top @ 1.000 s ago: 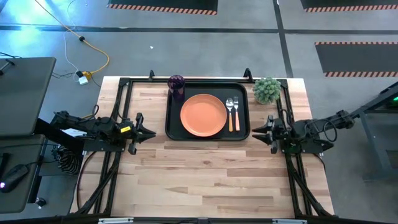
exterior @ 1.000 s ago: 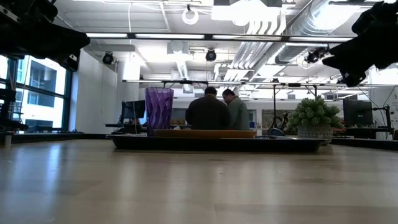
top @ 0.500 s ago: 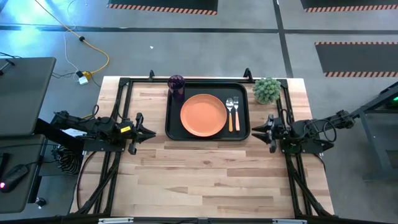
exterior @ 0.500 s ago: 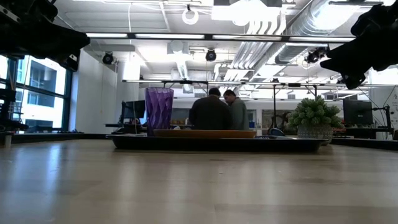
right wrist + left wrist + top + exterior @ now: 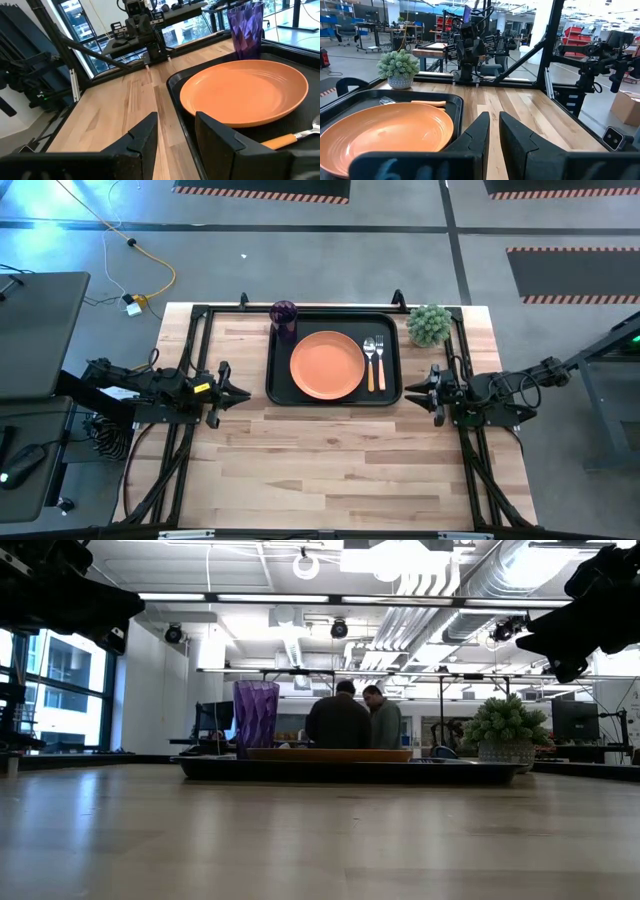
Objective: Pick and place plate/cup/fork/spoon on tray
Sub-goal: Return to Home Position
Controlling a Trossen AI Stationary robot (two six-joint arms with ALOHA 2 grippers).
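The black tray (image 5: pixel 335 402) lies at the table's far middle. On it are the orange plate (image 5: pixel 327 365), the purple cup (image 5: pixel 284 315) upright in its far left corner, and the spoon (image 5: pixel 369 360) and fork (image 5: pixel 379 362) side by side to the right of the plate. My left gripper (image 5: pixel 245 392) hangs left of the tray, shut and empty, and its wrist view (image 5: pixel 495 125) looks across the plate (image 5: pixel 385 135). My right gripper (image 5: pixel 408 393) hangs right of the tray, open and empty, and its wrist view (image 5: pixel 176 125) shows the plate (image 5: pixel 245 95) and cup (image 5: pixel 245 27).
A small green plant (image 5: pixel 430 325) in a pot stands at the far right, just beyond the tray's corner. Black frame rails run along the table's left, right and far edges. Bare wood lies from the tray to the near edge. People stand in the room beyond (image 5: pixel 350 720).
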